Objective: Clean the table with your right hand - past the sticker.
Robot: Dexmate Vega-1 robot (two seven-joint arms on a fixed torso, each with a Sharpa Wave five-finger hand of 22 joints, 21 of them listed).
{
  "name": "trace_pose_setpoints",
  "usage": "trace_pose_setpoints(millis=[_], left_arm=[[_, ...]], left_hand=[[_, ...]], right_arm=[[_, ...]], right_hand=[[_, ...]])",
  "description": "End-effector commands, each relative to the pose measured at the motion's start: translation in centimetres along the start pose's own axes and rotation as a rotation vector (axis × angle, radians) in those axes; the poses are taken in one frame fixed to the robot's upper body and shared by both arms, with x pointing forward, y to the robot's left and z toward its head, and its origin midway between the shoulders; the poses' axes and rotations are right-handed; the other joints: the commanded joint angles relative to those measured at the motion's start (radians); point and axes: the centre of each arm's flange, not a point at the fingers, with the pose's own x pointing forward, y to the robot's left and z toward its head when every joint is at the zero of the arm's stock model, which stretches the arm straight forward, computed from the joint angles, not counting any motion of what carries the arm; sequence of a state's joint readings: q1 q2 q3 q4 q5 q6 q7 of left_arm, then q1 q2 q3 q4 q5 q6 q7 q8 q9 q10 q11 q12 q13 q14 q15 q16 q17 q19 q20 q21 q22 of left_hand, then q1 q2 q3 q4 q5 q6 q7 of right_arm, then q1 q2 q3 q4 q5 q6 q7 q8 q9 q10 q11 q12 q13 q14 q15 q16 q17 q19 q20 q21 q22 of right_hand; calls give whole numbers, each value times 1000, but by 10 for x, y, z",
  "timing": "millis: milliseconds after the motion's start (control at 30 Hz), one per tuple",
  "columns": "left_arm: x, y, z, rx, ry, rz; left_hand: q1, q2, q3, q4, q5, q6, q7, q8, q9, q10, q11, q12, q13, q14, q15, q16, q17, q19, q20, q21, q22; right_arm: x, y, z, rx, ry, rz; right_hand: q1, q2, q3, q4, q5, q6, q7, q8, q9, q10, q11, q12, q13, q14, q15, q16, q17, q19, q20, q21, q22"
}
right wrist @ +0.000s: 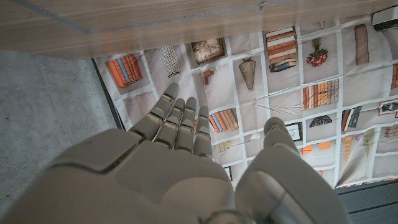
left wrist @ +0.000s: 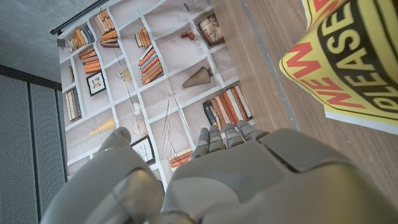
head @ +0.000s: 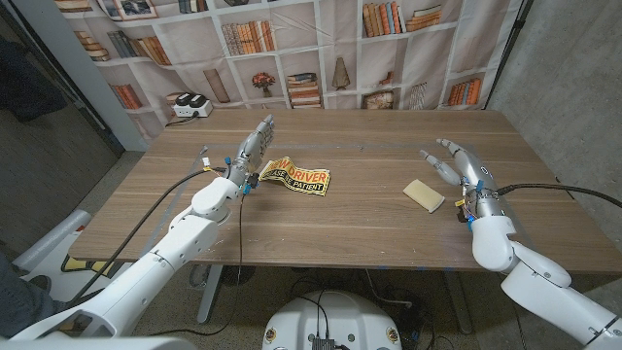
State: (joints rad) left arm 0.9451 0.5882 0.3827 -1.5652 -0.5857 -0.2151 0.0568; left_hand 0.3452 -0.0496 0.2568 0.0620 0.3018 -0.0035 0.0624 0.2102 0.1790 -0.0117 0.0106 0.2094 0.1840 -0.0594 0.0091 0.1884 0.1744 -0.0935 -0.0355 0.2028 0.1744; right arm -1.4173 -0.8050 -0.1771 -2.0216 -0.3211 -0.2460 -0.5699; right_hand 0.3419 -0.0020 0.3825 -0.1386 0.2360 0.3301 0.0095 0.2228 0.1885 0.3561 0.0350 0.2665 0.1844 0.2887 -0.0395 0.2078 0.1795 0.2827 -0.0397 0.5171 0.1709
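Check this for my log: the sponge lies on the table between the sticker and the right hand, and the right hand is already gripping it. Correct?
Not quite. The sponge does lie between the sticker and the right hand, but the head view shows that hand open beside the sponge, fingers spread, holding nothing.

Even soft light, sharp focus.

right hand (head: 465,173) spread, apparently empty, beside sponge (head: 424,194); sticker (head: 295,176) mid-table

Bookshelf-print backdrop (head: 321,49) — wooden table (head: 369,219)
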Motion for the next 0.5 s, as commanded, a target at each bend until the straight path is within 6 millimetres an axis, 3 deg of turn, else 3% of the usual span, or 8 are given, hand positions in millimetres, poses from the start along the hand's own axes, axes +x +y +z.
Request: trace_pose_setpoints(millis=[33, 500], left_arm=[[-3, 0, -1, -9, -4, -2], [-7, -2, 0, -1, 5, -2]], left_hand=[[8, -4, -3, -2, -5, 5, -3, -3, 6, -6, -1, -2, 1, -8, 2, -2, 5, -10, -15, -6, 5], [10, -1, -5, -2, -8, 2, -3, -7, 6, -9, 2, -5, 2, -12, 5, -4, 6, -15, -11, -7, 6]], right_arm=[[-3, -3, 11, -64, 22, 60], [-10, 1, 8, -81, 43, 122]], right_hand=[[20, -1, 6, -9, -6, 18, 1, 9, 3, 20, 1, 6, 1, 21, -10, 8, 1, 19, -56, -4, 5], [38, -9, 8, -16, -11, 34, 8, 8, 3, 46, 10, 10, 1, 38, -1, 7, 1, 33, -55, -9, 6]])
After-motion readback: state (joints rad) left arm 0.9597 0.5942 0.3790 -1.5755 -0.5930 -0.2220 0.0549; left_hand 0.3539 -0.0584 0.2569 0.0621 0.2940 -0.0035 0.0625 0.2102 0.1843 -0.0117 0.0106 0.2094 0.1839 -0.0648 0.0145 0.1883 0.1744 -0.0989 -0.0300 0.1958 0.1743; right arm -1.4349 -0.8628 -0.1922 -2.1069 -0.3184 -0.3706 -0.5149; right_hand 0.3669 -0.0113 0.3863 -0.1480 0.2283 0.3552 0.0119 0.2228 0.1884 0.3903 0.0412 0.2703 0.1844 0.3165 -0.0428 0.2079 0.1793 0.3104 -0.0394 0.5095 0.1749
